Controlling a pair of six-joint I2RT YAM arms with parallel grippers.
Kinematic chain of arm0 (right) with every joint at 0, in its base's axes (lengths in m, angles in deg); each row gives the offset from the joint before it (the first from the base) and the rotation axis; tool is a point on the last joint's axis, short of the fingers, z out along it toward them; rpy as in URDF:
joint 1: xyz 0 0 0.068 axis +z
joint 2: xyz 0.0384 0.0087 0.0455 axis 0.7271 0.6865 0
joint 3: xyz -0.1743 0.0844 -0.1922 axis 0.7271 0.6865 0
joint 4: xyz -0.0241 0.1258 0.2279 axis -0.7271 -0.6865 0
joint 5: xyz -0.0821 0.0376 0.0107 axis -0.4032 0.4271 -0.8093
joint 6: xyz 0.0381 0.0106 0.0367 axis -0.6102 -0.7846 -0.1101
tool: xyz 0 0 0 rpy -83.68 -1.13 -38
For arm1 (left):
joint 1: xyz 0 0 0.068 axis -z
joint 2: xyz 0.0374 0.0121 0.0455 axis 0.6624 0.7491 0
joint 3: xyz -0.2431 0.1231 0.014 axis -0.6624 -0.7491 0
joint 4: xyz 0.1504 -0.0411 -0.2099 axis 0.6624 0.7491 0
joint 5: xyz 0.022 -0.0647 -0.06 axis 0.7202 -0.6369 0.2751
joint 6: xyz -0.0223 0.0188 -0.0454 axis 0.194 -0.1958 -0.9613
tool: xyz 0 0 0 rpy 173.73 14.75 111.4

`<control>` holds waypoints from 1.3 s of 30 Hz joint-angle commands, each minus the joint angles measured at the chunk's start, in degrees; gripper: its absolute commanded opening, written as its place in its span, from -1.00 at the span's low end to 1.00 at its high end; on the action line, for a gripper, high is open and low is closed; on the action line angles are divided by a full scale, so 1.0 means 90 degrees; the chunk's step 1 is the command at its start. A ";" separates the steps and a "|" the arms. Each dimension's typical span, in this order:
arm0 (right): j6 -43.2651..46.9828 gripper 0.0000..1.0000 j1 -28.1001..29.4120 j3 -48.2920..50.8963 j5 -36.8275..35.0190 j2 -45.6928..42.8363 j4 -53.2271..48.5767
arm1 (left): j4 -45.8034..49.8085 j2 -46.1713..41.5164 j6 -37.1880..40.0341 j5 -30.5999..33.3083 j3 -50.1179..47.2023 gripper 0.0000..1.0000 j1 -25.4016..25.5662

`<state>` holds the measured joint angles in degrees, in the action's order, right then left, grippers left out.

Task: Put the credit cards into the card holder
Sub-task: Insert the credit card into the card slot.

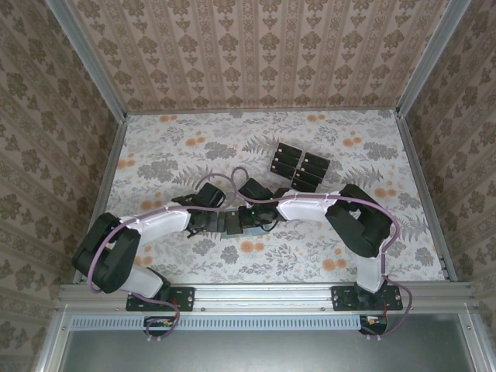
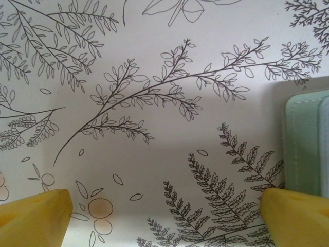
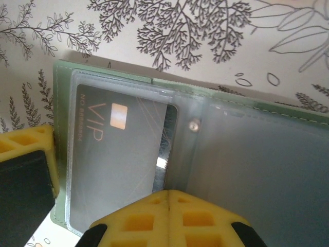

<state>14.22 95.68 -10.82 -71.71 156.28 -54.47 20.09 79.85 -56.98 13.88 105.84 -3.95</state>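
Observation:
The card holder [image 3: 60, 128] lies open on the flowered table, sage green with clear sleeves inside. A dark credit card [image 3: 115, 154] marked VIP sits in its left sleeve. My right gripper [image 3: 168, 198] is shut, its joined tips resting at that card's right edge, with nothing seen between them. My left gripper [image 2: 164, 221] is open over bare table, the holder's edge [image 2: 304, 144] just beyond its right finger. In the top view both grippers, left [image 1: 211, 221] and right [image 1: 249, 219], meet mid-table. More black credit cards [image 1: 298, 165] lie behind them.
One yellow finger of the left gripper [image 3: 25, 149] stands against the holder's left edge. Patterned walls with metal rails [image 1: 422, 186] close in the table on three sides. Open tabletop lies to the left [image 1: 147, 170] and right [image 1: 372, 155] of the arms.

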 commanded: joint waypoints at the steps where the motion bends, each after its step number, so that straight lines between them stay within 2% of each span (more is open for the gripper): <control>1: 0.0073 -0.87 0.0112 -0.0221 0.0236 0.0221 -0.0083 | -0.0024 0.0145 -0.0118 0.0078 -0.0134 0.99 0.0033; 8: 0.0051 -0.87 0.0147 -0.0291 0.0263 0.0175 -0.0080 | 0.0021 0.0090 -0.0110 0.0088 -0.0130 1.00 0.0038; 14: 0.0154 -0.78 0.0105 -0.0166 0.0020 -0.0531 -0.0302 | 0.0302 -0.0249 -0.0074 0.0172 -0.0035 1.00 -0.0005; 17: 0.0294 -0.65 0.0022 -0.0085 -0.0239 -0.0905 -0.0531 | 0.0457 -0.0529 -0.0046 0.0203 0.0017 1.00 -0.0076; 23: 0.0714 -0.19 -0.0172 -0.0075 -0.0629 -0.1084 -0.0996 | 0.0722 -0.1011 0.0076 0.0225 0.0181 1.00 -0.0252; 27: 0.1001 -0.07 -0.0236 -0.0140 -0.0794 -0.0920 -0.1123 | 0.0751 -0.1209 0.0117 0.0133 0.0300 1.00 -0.0265; 39: 0.1142 -0.05 -0.0300 -0.0365 -0.0783 -0.0486 -0.1115 | 0.0560 -0.1040 0.0017 -0.0176 0.0390 1.00 -0.0158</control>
<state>23.40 93.28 -11.96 -77.55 150.84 -62.45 24.79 69.75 -57.16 13.03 108.02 -5.89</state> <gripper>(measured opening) 0.476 0.997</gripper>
